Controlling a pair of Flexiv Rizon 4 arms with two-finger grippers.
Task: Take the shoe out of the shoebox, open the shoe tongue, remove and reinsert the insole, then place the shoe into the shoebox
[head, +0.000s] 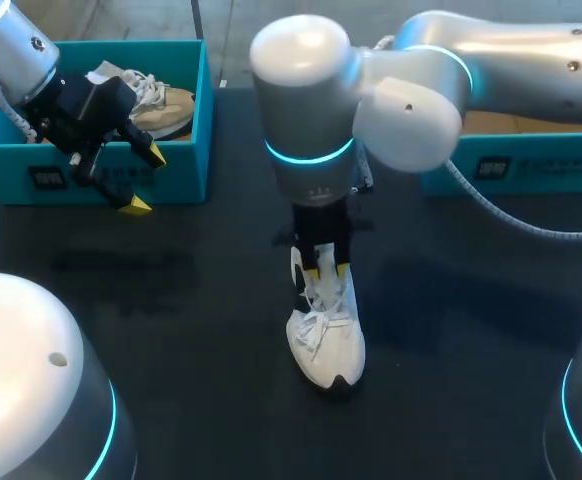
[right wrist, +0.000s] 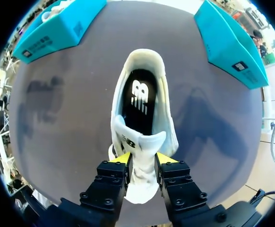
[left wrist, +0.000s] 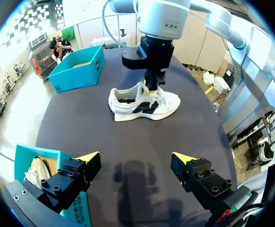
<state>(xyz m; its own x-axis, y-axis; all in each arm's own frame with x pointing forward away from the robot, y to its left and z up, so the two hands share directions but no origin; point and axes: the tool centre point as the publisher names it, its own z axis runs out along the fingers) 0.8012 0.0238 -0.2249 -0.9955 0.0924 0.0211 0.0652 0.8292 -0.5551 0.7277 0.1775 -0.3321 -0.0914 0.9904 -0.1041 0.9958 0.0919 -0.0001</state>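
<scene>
A: Dark surface (head: 171,330) is carrying what?
B: I'm seeing the white shoe (head: 326,340) standing at its middle, with my right pincer (right wrist: 143,158) clamping the tongue (right wrist: 140,142).
A: Left side?
B: My left pincer (head: 146,180) is hanging released beside the shoebox (head: 186,150) at the far left corner.

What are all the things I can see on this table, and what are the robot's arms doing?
white shoe: one, white with dark markings, on its sole at the table's middle
tongue: one, white, between the right gripper's fingers
insole: one, black, inside the white shoe
beige shoe: one, beige, inside the left box
left box: one, teal, far left
right box: one, teal, far right
table: one, dark
left gripper: black, yellow tips, open, at the left box's front wall
right gripper: black, yellow tips, shut on the tongue
</scene>
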